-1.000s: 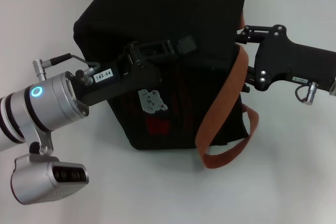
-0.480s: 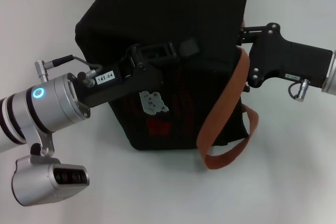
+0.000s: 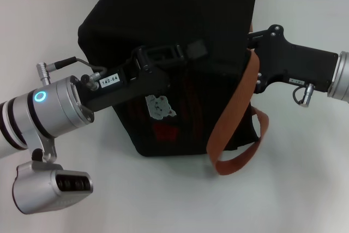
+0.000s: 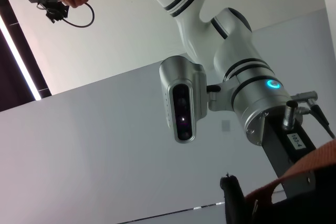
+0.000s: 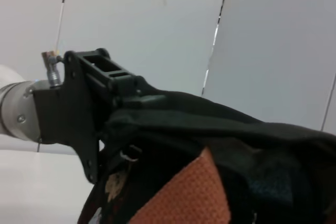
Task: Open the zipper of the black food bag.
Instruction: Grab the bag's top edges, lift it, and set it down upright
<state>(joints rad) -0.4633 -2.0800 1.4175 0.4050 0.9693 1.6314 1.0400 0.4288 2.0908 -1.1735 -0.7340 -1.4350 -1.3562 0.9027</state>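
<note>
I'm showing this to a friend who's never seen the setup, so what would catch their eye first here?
Most striking is the big black food bag standing in the middle of the white table, with an orange-brown strap looping down its right side. Both arms close on it: the left gripper presses against its front face, and the right gripper meets its right edge near the strap.

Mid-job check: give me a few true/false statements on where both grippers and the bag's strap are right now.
1. The left gripper is at the black bag. True.
2. The right gripper is parked away from the bag. False: it is at the bag's right edge.
3. An orange strap hangs down the bag's side onto the table. True.
4. The bag lies flat, folded. False: it stands boxy.
</note>
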